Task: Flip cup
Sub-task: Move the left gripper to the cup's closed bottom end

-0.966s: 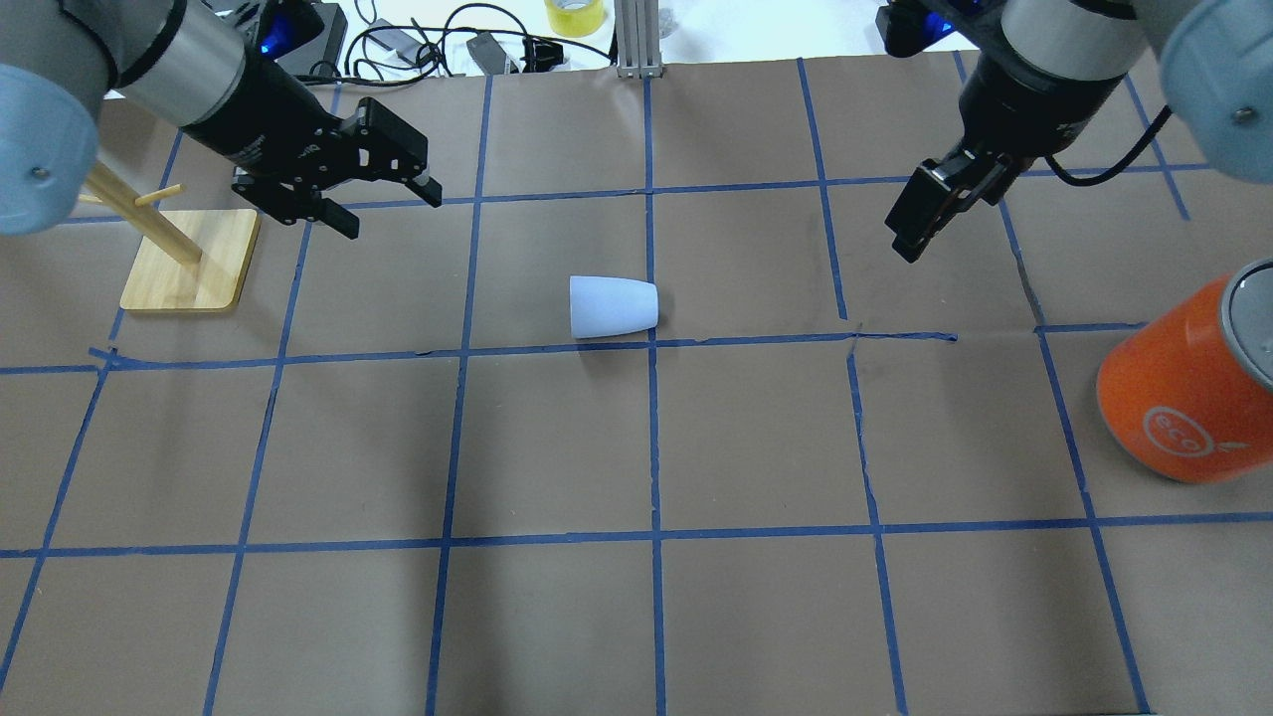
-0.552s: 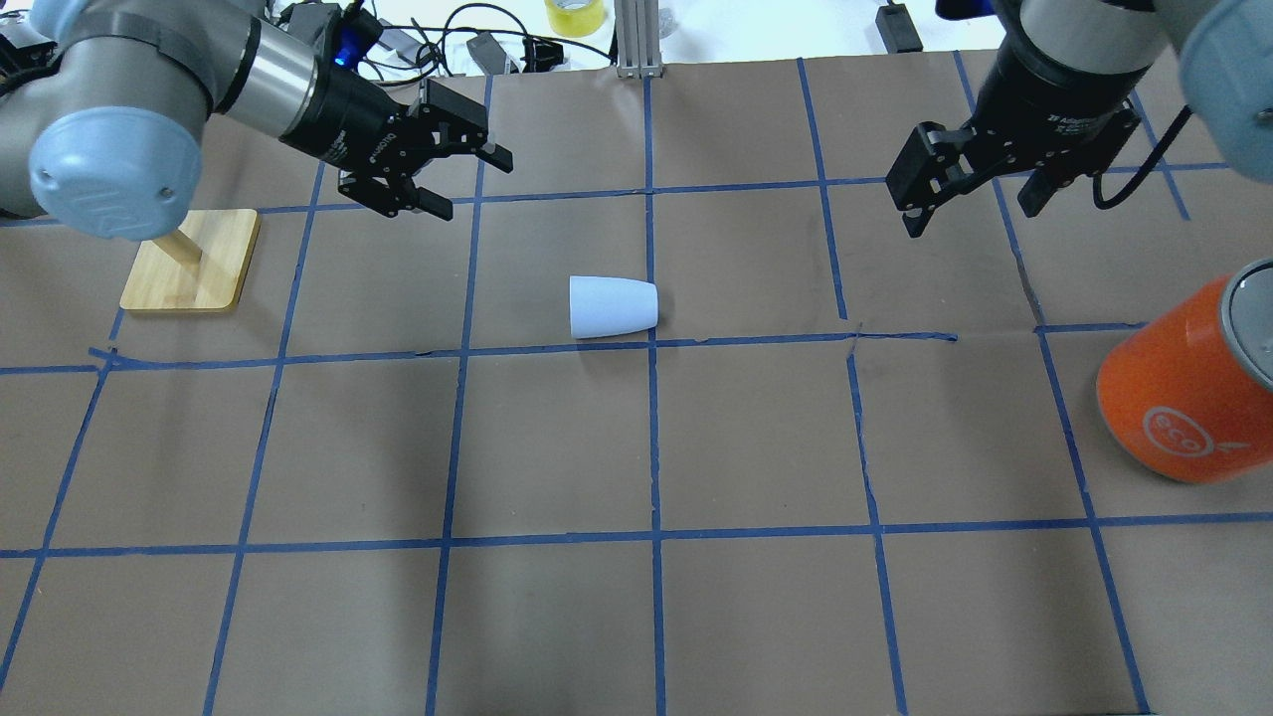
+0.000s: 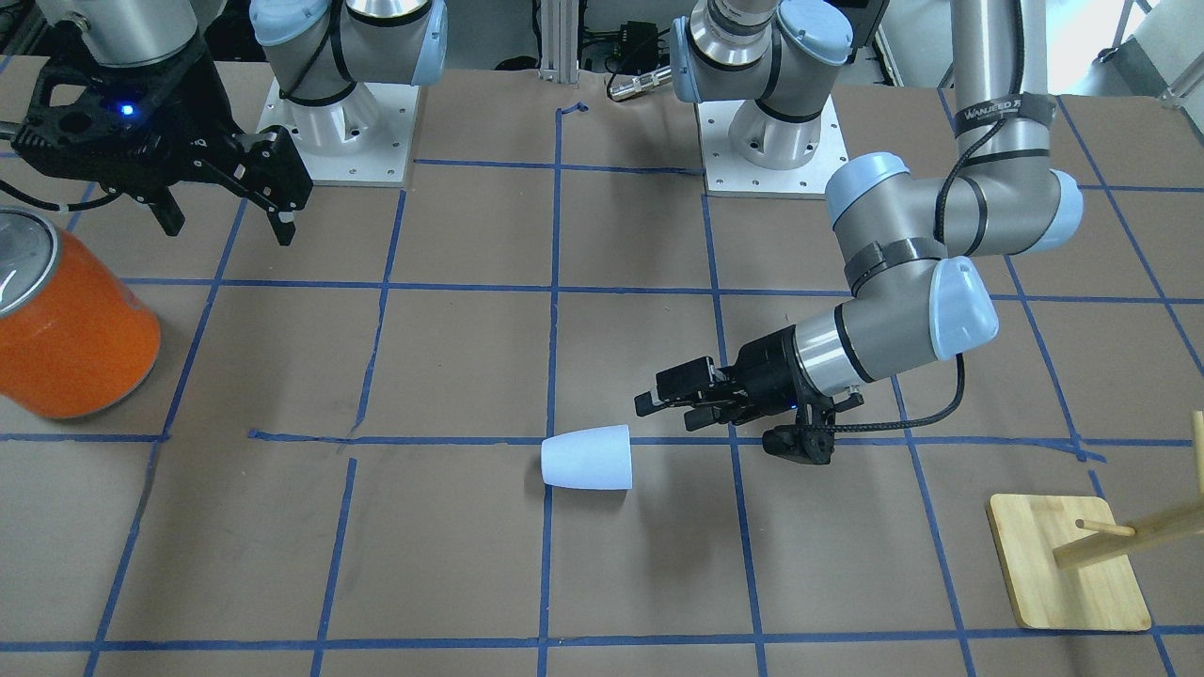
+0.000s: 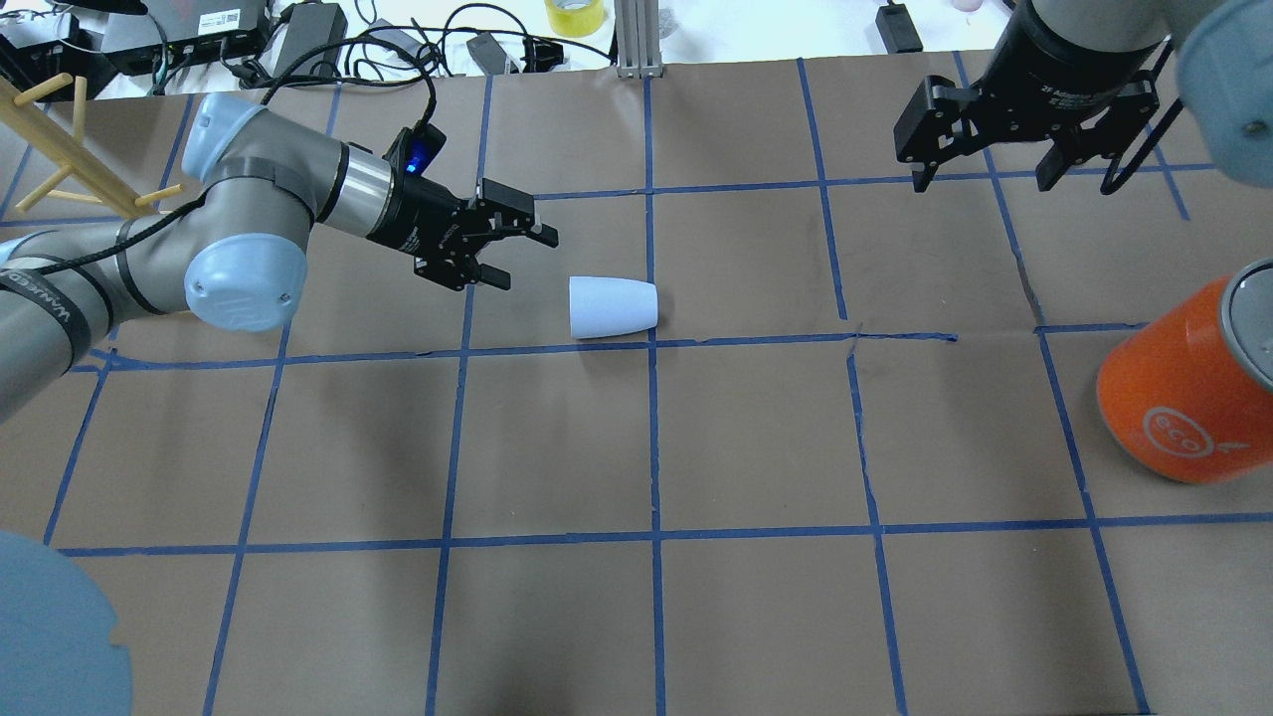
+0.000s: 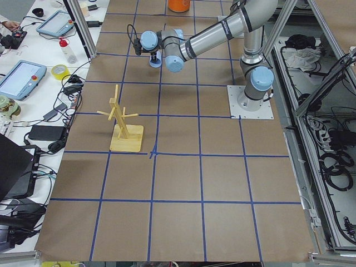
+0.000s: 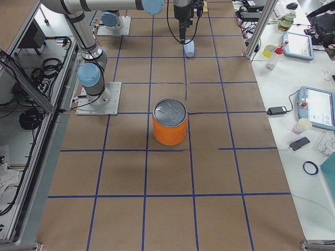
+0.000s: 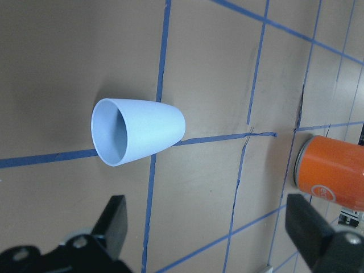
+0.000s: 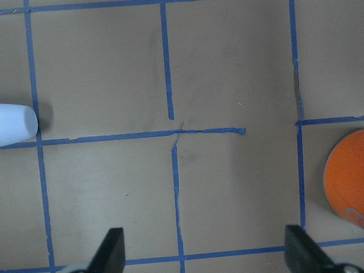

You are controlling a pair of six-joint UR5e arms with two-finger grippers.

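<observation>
Pale blue cup [image 4: 614, 307] is lying on its side mid table [image 4: 756, 617], so nothing's flipped yet and the whole job's left. Left end effector [image 4: 527, 261] hovers well above the table and slants down, spread wide and empty, just short of the rim. Right end effector [image 4: 980, 179] hangs far back, pointing down, also spread and empty.

Overhead opposes front camera; both close wrist views share, probably, the cup [image 7: 138, 132].
</observation>
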